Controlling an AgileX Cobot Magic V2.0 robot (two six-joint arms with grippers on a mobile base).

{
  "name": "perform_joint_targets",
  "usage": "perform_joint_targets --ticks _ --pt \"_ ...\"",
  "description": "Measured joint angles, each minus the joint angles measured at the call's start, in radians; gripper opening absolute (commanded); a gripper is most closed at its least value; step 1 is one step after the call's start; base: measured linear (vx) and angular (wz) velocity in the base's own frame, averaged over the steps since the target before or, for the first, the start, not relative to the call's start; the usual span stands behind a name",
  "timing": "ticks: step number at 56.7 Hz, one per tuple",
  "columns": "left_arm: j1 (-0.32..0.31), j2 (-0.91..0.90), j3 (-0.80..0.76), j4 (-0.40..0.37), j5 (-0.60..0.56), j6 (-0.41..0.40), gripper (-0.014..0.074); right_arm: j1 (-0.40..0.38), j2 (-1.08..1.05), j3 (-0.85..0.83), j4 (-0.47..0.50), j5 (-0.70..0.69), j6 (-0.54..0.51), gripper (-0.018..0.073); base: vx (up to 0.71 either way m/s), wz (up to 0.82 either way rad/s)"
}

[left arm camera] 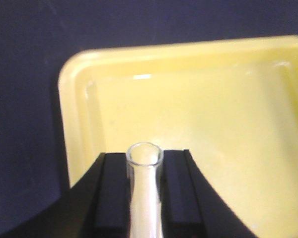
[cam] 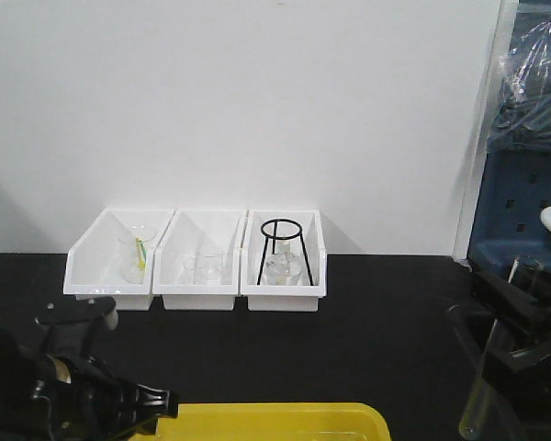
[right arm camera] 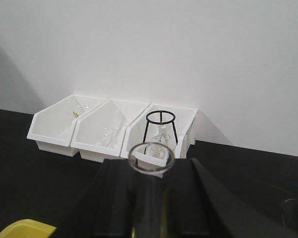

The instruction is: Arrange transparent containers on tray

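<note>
The yellow tray (cam: 285,421) lies at the table's front edge, and its floor (left arm camera: 198,114) fills the left wrist view. My left gripper (left arm camera: 145,153) hangs over the tray's near left part, shut on a clear test tube (left arm camera: 145,198) whose rimmed mouth points forward. In the front view the left gripper (cam: 156,402) sits just left of the tray. My right gripper (right arm camera: 150,161) is shut on a wider test tube (right arm camera: 151,157), held off the tray's right side. In the front view that tube (cam: 474,395) is held roughly level in the right gripper (cam: 500,344) above the black table.
Three white bins (cam: 197,262) stand in a row against the back wall. The left one holds a beaker (cam: 136,257), the middle one beakers, the right one a black ring stand (cam: 280,248) over a flask. Blue equipment (cam: 523,202) stands at the far right.
</note>
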Motion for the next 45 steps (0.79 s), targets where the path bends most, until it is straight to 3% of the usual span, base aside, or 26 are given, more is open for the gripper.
perform_joint_targets --ticks 26,45 --pt "0.0 0.256 -0.003 -0.032 -0.09 0.0 0.0045 0.0 0.0 0.0 0.0 0.019 0.0 -0.0011 0.0 0.0" --pt "0.0 0.264 -0.003 -0.032 -0.17 0.0 0.0257 0.0 0.0 0.0 0.0 0.019 0.0 -0.0011 0.0 0.0"
